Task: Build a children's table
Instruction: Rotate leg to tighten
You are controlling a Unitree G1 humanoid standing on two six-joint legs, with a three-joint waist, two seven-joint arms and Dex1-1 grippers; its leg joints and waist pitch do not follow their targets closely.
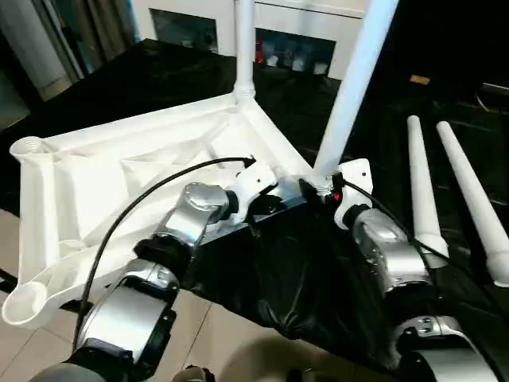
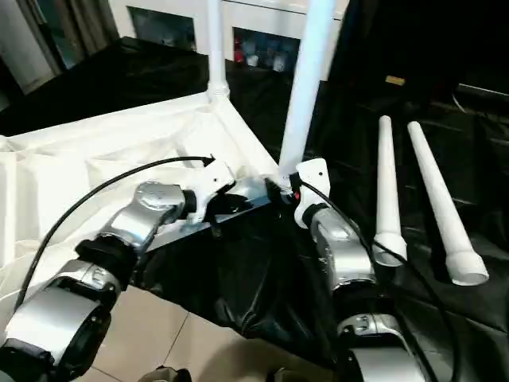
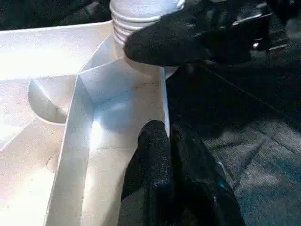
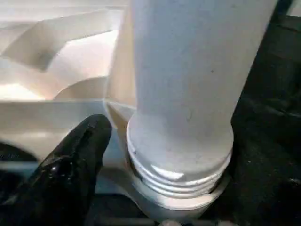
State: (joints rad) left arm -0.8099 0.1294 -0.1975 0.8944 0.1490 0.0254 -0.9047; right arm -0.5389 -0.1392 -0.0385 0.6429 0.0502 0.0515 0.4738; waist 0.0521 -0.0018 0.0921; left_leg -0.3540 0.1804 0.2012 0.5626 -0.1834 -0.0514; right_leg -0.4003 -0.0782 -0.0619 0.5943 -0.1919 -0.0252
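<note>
Left wrist view: left pincer (image 3: 171, 155) together on the tabletop (image 3: 56, 141) rim; right pincer's (image 1: 318, 189) state unclear.

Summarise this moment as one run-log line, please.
tabletop: upside down | legs socketed: two, far, near | loose legs: two | right gripper: at near leg's collar | left gripper: shut

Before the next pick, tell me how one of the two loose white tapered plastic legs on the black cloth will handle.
The nearer loose white tapered plastic leg is a round tube lying flat on the black cloth, so a nudge would probably roll it, curving because of the taper. It looks hollow and likely light. The smooth surface may slip; the flared ridged end probably offers better grip.
</note>
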